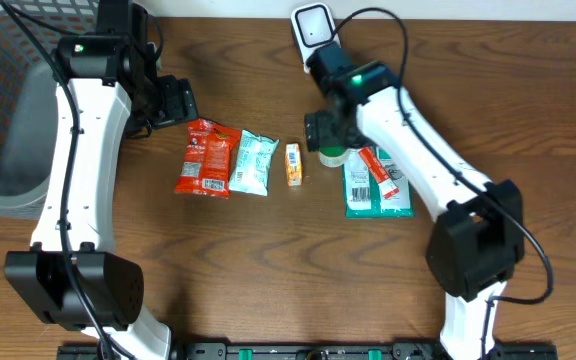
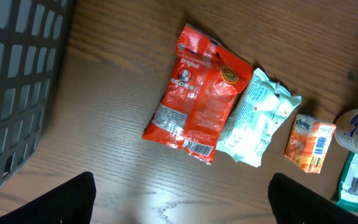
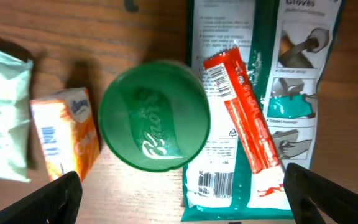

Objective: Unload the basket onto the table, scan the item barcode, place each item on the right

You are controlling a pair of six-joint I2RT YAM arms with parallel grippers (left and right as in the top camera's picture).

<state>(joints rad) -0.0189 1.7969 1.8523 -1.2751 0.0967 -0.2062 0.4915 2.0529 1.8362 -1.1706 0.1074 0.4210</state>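
Jaws of the right gripper (image 3: 188,200) stand wide and empty above a round jar with a glossy green plastic lid (image 3: 153,116), upright on the wood-grain worktop (image 3: 135,25) just beside a flat teal glove packet (image 3: 291,93); the left gripper (image 2: 182,199) gapes empty too.

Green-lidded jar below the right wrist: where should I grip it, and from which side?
Probably take the jar by its round lid rim, straight down from above: it stands upright, lid facing the right gripper, whose jaws are open. Watch the orange packet and red stick crowding its sides.
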